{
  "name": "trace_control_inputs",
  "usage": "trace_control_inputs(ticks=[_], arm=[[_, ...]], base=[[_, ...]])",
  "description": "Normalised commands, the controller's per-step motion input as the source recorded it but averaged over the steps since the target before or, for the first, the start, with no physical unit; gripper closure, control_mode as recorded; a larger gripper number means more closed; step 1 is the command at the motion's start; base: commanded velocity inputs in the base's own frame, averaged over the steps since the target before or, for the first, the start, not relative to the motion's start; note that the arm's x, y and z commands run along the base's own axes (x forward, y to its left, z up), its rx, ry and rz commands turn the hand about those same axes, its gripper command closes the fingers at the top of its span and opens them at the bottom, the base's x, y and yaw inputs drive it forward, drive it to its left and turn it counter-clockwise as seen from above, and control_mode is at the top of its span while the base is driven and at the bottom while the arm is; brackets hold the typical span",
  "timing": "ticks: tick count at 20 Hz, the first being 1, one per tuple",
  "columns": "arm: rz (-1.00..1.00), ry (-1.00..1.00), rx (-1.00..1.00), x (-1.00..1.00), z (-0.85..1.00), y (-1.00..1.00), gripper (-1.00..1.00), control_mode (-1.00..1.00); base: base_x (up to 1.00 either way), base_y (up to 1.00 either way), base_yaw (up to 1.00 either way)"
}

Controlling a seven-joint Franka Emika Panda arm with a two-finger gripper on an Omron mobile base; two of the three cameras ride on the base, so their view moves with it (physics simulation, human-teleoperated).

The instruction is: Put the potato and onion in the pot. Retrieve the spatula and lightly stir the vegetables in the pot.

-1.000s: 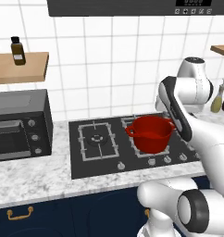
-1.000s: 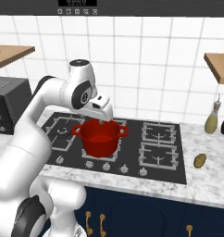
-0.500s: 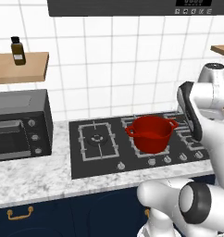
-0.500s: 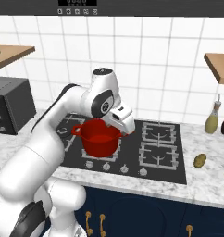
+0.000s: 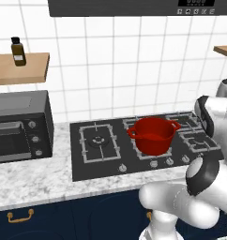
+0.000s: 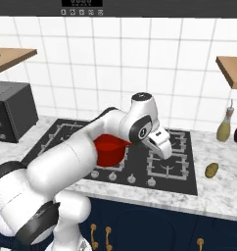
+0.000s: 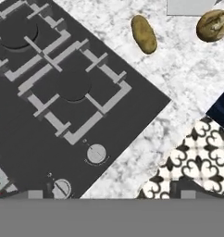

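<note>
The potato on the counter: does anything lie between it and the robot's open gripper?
Nothing visible does. In the hand view, bare marble counter and the cooktop's corner separate the gripper from the potato; a second brown vegetable lies off to one side.

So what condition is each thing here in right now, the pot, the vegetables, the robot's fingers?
Pot: upright on the stove, lid off; inside hidden.
Potato: lying loose on the marble counter, beside the stove.
Onion: lying on the counter, apart from the potato.
Fingers: open, holding nothing.
Toaster oven: door shut.
Bottle: upright on the shelf.
</note>
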Motion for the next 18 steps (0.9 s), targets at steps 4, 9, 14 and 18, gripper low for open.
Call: trace_control_inputs(ticks=[4, 9, 14, 18], arm=[[-0.11, 0.05, 0.0, 0.71, -0.28, -1.0, -1.0, -1.0], [-0.06, 0.03, 0.0, 0.62, -0.17, -1.0, -1.0, -1.0], [0.0, 0.0, 0.01, 0.06, -0.01, -0.25, -1.0, -1.0], [0.0, 0.0, 0.01, 0.0, -0.09, -0.19, -1.0, -1.0]], base=[[0.0, 0.0, 0.0], [0.0, 0.0, 0.0], [0.0, 0.0, 0.0], [0.0, 0.0, 0.0]])
